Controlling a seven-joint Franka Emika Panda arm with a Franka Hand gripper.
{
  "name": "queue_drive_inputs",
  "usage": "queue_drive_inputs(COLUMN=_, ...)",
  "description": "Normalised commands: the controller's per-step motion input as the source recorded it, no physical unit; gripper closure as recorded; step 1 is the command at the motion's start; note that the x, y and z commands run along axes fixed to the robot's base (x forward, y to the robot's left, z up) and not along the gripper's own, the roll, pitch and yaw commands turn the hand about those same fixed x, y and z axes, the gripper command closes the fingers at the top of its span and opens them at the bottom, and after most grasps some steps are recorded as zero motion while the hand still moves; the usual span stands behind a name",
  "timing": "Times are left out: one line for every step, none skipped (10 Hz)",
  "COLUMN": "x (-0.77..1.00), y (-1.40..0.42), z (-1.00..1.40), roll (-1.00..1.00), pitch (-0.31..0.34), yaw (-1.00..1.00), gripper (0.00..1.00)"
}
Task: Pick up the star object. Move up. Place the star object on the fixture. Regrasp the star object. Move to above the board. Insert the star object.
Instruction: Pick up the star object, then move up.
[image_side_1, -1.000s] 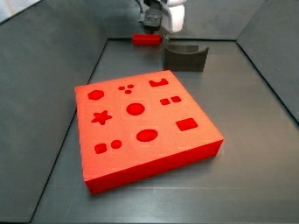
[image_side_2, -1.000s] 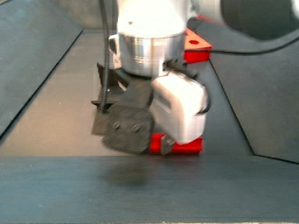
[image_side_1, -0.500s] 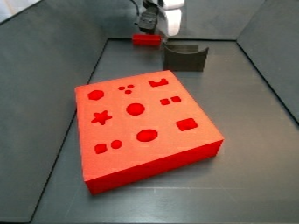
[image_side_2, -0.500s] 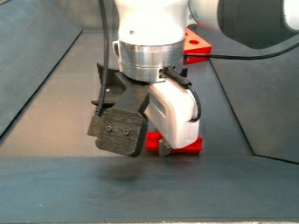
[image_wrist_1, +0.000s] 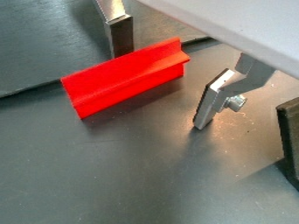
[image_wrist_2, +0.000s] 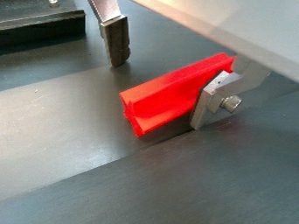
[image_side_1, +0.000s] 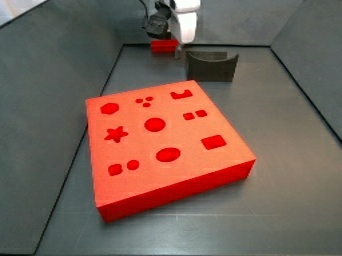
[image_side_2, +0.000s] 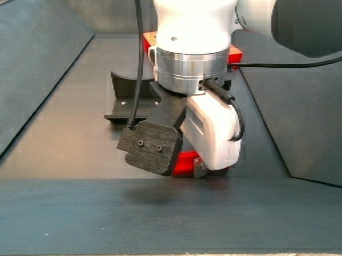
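The two-finger silver gripper (image_wrist_1: 170, 74) sat low at the far end of the dark floor, next to the small dark grey notched fixture (image_side_1: 211, 64). Jaws stood wide, nothing clamped. The small bright red star-section peg (image_wrist_1: 126, 79) lay on its side on the floor between the fingers (image_wrist_2: 114, 39); in a wrist view one plate looked right against its side, the opposite one stood clear. In a side view the peg (image_side_1: 162, 44) showed just under the gripper (image_side_1: 170, 33), beside the fixture. The big thick red slab with shaped holes (image_side_1: 160, 140) sat well apart, nearer the front. In a side view the wrist body blocked most of the peg (image_side_2: 210, 162).
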Motion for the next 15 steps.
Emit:
queue_drive_inputs(x=0.00, y=0.00, z=0.00, roll=0.00, pitch=0.000, yaw=0.00, gripper=0.00)
queue_drive_inputs(x=0.00, y=0.00, z=0.00, roll=0.00, pitch=0.000, yaw=0.00, gripper=1.00)
queue_drive_inputs(x=0.00, y=0.00, z=0.00, roll=0.00, pitch=0.000, yaw=0.00, gripper=1.00)
queue_drive_inputs(x=0.00, y=0.00, z=0.00, roll=0.00, pitch=0.000, yaw=0.00, gripper=1.00)
queue_drive_inputs(x=0.00, y=0.00, z=0.00, roll=0.00, pitch=0.000, yaw=0.00, gripper=1.00)
queue_drive_inputs(x=0.00, y=0.00, z=0.00, roll=0.00, pitch=0.000, yaw=0.00, gripper=1.00)
queue_drive_inputs(x=0.00, y=0.00, z=0.00, roll=0.00, pitch=0.000, yaw=0.00, gripper=1.00)
queue_drive_inputs(x=0.00, y=0.00, z=0.00, roll=0.00, pitch=0.000, yaw=0.00, gripper=1.00)
queue_drive_inputs(x=0.00, y=0.00, z=0.00, roll=0.00, pitch=0.000, yaw=0.00, gripper=1.00)
queue_drive_inputs(x=0.00, y=0.00, z=0.00, roll=0.00, pitch=0.000, yaw=0.00, gripper=1.00)
queue_drive_inputs(x=0.00, y=0.00, z=0.00, roll=0.00, pitch=0.000, yaw=0.00, gripper=1.00)
queue_drive_inputs(x=0.00, y=0.00, z=0.00, roll=0.00, pitch=0.000, yaw=0.00, gripper=1.00)
queue_drive_inputs(x=0.00, y=0.00, z=0.83, roll=0.00, pitch=0.000, yaw=0.00, gripper=1.00)
queue_drive_inputs(x=-0.01, y=0.05, z=0.86, roll=0.00, pitch=0.002, yaw=0.02, gripper=1.00)
queue_drive_inputs(x=-0.05, y=0.02, z=0.73, roll=0.01, pitch=0.042, yaw=0.01, gripper=1.00)
